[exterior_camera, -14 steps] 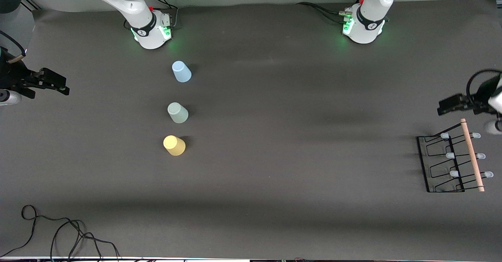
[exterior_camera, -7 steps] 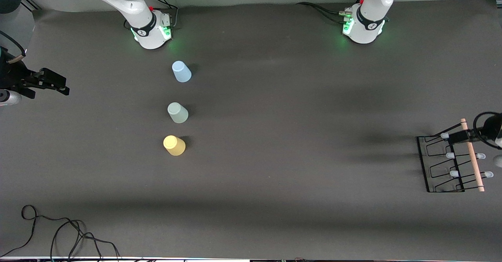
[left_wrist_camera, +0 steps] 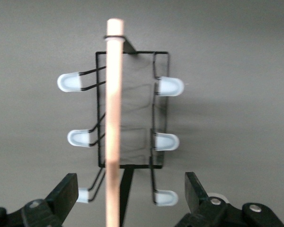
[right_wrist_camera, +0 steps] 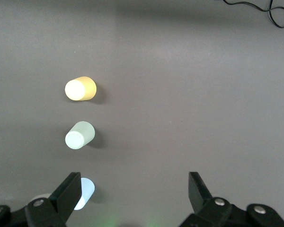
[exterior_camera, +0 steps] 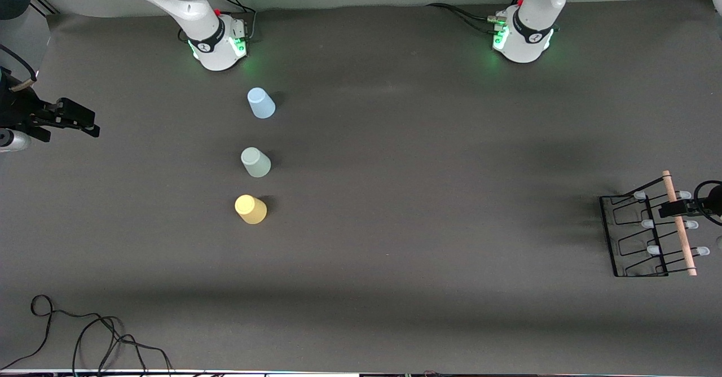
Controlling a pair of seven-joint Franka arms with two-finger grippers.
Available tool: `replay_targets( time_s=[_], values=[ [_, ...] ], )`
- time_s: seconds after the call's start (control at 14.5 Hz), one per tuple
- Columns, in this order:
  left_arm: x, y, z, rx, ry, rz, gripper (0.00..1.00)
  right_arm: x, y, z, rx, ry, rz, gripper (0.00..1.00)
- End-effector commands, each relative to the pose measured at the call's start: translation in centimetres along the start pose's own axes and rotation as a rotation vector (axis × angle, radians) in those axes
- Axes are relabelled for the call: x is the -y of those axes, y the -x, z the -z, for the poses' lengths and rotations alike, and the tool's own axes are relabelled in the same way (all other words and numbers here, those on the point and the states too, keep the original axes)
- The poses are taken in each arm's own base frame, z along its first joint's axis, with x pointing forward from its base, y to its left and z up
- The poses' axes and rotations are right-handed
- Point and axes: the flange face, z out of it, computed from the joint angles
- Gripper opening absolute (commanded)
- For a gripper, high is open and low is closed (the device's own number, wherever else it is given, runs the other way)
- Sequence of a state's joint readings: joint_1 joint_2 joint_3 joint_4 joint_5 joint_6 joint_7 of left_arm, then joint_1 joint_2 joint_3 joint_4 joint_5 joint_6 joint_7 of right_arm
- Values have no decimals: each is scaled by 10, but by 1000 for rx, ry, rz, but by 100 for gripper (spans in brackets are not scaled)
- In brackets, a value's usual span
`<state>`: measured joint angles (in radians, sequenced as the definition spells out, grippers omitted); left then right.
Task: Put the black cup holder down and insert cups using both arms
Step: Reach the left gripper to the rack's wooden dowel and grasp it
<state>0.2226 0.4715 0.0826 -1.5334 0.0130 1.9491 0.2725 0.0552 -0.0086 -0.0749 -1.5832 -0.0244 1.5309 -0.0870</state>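
My front camera: high, faces arm bases, covers whole table [exterior_camera: 395, 168]. My left wrist camera: straight down, close over black cup holder [left_wrist_camera: 128, 118], also seen in front view [exterior_camera: 648, 236]. My right wrist camera: higher, looks down on cups [right_wrist_camera: 80, 137], shared with front [exterior_camera: 255, 161].

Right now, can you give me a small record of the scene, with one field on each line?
holder: black cup holder stands at the left arm's end of the table, no cups on it
cups: yellow cup nearest the front camera, grey-green cup in the middle, blue cup farthest, all upside down in one row
left gripper: open, over the holder's wooden handle
right gripper: open, waiting at the right arm's end
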Motion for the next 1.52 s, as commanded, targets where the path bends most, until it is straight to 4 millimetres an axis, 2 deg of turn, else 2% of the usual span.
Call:
replay_targets(
  time_s=[0.0,0.28,0.41,0.48,0.55,0.62,0.76,0.9,1.04,1.11,1.31,1.38,1.45],
  values=[
    [11,-3,-11,8,-3,-42,99,-1,-1,3,1,5,-3,100],
    [10,-12,-37,1,-9,-87,95,-1,-1,3,3,5,-3,100],
    [15,-12,-41,-6,-10,-113,91,-1,-1,3,3,5,-3,100],
    [14,-12,-40,-8,-9,-114,84,-1,-1,3,3,5,-3,100],
    [12,-12,-40,-7,-8,-118,71,-1,-1,3,3,5,-3,100],
    [9,-13,-40,-4,-7,-122,65,-1,-1,3,3,5,-3,100],
    [10,-11,-41,5,-6,-123,64,-1,-1,3,1,5,-3,100],
    [11,-11,-41,5,-8,-125,43,-1,-1,3,3,5,-3,100],
    [15,-11,-38,-3,-13,-146,37,-1,-1,3,3,5,-3,100],
    [15,-11,-37,-4,-13,-155,24,-1,-1,3,3,5,-3,100],
    [14,-12,-34,-1,-33,-168,4,-1,-1,3,3,5,-3,100],
    [12,-13,-31,-2,-34,-171,0,-1,-1,3,3,5,-3,100],
    [9,-16,-26,-8,-36,-175,0,-1,-1,3,3,5,-3,100]
  ],
)
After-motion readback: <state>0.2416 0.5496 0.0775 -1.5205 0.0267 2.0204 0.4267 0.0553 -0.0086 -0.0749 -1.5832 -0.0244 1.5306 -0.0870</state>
